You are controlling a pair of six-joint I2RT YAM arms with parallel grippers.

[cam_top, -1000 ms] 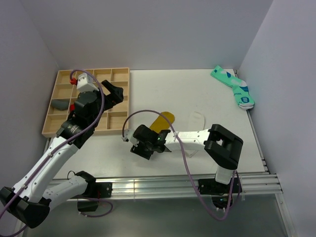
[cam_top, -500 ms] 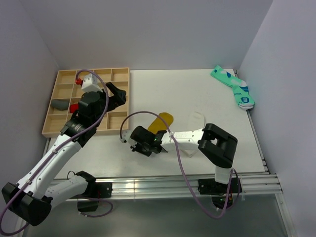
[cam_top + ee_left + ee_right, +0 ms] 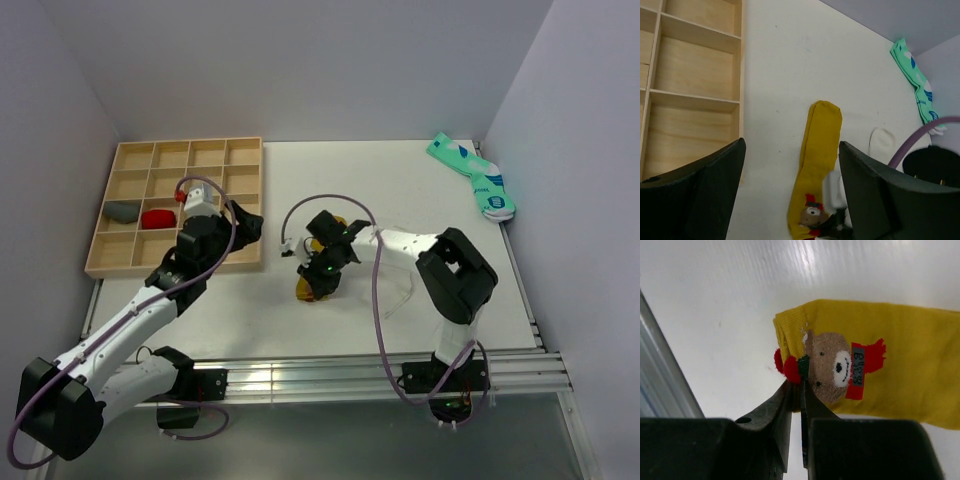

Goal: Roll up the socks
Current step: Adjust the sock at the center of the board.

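On the table, the right claw, arm bent leftward, pinches the yellow sock; left claw gapes.

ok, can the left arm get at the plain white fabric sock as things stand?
Probably not cleanly. The plain white fabric sock lies beyond the mustard-yellow sock, and the right gripper, shut on that sock's cuff, sits between. The left gripper hovers open by the wooden tray.

A wooden tray holds a grey bundle beside a red bundle; teal socks lie in the far corner
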